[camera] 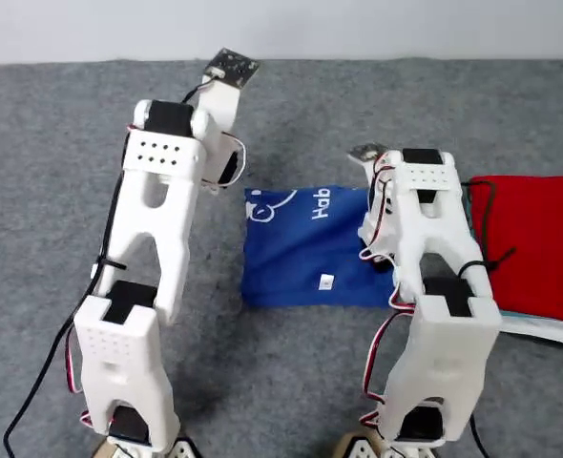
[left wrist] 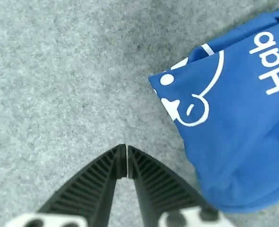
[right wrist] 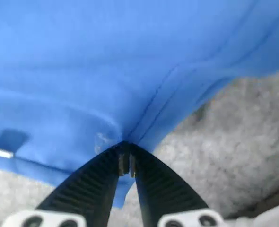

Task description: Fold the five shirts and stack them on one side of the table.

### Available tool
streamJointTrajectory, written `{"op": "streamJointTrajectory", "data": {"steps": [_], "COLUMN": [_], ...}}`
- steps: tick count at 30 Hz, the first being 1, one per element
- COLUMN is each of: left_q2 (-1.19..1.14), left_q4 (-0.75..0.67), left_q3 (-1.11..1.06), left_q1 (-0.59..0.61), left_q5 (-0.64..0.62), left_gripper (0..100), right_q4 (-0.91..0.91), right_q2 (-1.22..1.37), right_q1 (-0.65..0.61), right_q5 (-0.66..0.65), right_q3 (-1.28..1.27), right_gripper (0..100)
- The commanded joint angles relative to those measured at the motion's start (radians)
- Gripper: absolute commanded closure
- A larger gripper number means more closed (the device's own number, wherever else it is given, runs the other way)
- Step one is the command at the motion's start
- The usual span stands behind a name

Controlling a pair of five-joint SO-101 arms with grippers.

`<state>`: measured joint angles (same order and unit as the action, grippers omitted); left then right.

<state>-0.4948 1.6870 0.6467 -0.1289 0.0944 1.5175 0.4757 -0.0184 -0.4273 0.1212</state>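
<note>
Your right gripper (right wrist: 125, 163) is shut on nothing, just over the blue shirt (right wrist: 106, 71). The two ribbed jaws meet at their tips and the cloth lies beneath them, with a seam running away from the tips. The grey table (right wrist: 234, 142) shows just beyond that edge.

Take the clock from the high view, with 12 at the far edge of the table. The tips are over the shirt's 3 o'clock edge, under the right arm's wrist. From there the shirt spreads toward 9 o'clock as a flat folded rectangle, with its long axis running 9 to 3.

Your left gripper (left wrist: 126, 163) is shut on nothing, its tips hanging over bare table. It is just off the shirt's 10 o'clock corner, where the white print is, so the shirt lies at 3 to 4 o'clock from it, near but apart.

At 3 o'clock from the blue shirt lies the red shirt (camera: 539, 239), with a pale garment (camera: 549, 329) peeking out beneath it; that looks like the pile.

The right arm is over the shirt but does not hold it yet, and is the nearer one to the pile, so the coming move is probably a grasp, then a carry toward 3 o'clock. If held by one edge only, the fold may open or trail.
</note>
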Motion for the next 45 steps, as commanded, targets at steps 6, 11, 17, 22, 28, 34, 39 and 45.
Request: {"op": "streamJointTrajectory", "data": {"steps": [6,11,17,22,28,34,39,45], "left_q2": [0.015,0.055,0.137,0.163,0.186,0.21,0.242,0.35], "left_q4": [0.064,0.068,0.068,0.069,0.069,0.069,0.069,0.069], "left_q3": [0.071,0.067,0.062,0.062,0.062,0.062,0.056,-0.087], "left_q1": [0.054,0.115,0.137,0.147,0.146,0.147,0.15,0.207], "left_q5": [-0.006,-0.008,-0.008,-0.008,-0.008,-0.008,-0.005,0.0], "left_gripper": [99,99,99,99,99,99,99,99], "right_q4": [0.163,0.022,-0.027,-0.035,0.022,0.039,-0.016,-0.113], "right_q2": [-0.188,-0.113,-0.058,-0.064,-0.076,-0.265,-0.397,-0.378], "right_q1": [-0.054,-0.035,0.019,0.056,0.105,0.048,-0.048,-0.088], "right_q5": [0.003,0.005,-0.003,-0.029,-0.048,-0.038,0.068,0.282], "right_q3": [0.046,-0.002,-0.075,-0.153,-0.15,-0.141,-0.143,-0.144], "right_gripper": [98.9,98.9,98.9,98.9,98.9,98.9,97.9,70.9]}}
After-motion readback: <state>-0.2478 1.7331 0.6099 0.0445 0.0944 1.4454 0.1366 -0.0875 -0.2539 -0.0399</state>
